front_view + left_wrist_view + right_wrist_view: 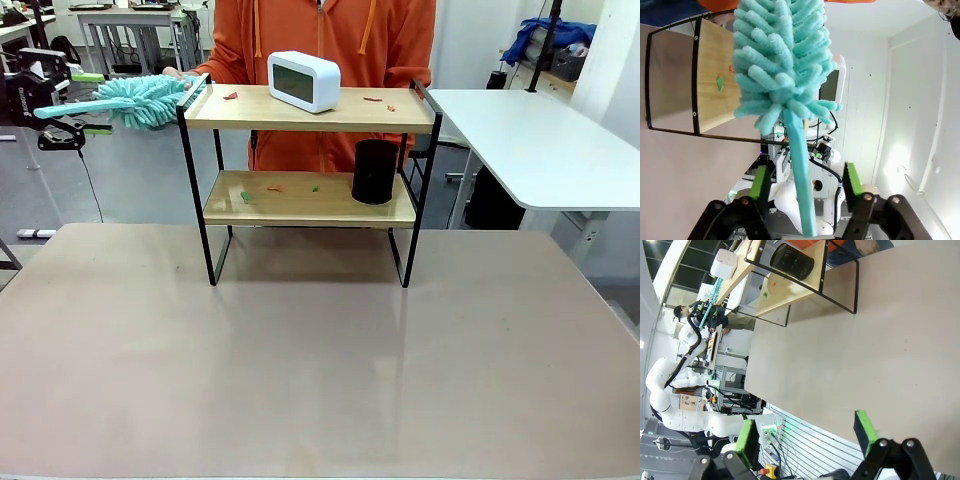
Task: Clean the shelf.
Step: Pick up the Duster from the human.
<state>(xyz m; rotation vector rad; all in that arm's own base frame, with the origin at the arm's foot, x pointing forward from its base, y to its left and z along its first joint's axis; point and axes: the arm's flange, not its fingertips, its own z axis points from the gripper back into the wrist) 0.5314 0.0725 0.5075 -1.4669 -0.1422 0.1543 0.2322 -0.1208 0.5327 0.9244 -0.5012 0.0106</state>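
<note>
The shelf [250, 108] stands at the table's far side, with small red and green scraps [244, 196] on both wooden boards. A white clock [303, 80] sits on its top board and a black cylinder [376, 171] on the lower one. A teal fluffy duster [150, 100] hangs level at the shelf's upper left corner. My left gripper [62, 108] straddles the duster's handle. In the left wrist view the duster [782, 65] rises between the fingers of my left gripper [805, 182], which stand apart and clear of the handle. My right gripper [807, 432] is open over bare tabletop, far from the shelf [785, 290].
A person in an orange hoodie stands behind the shelf, one hand [175, 72] at the duster's head. A white side table [520, 140] lies at the right. The beige tabletop [320, 350] stretches in front of the shelf.
</note>
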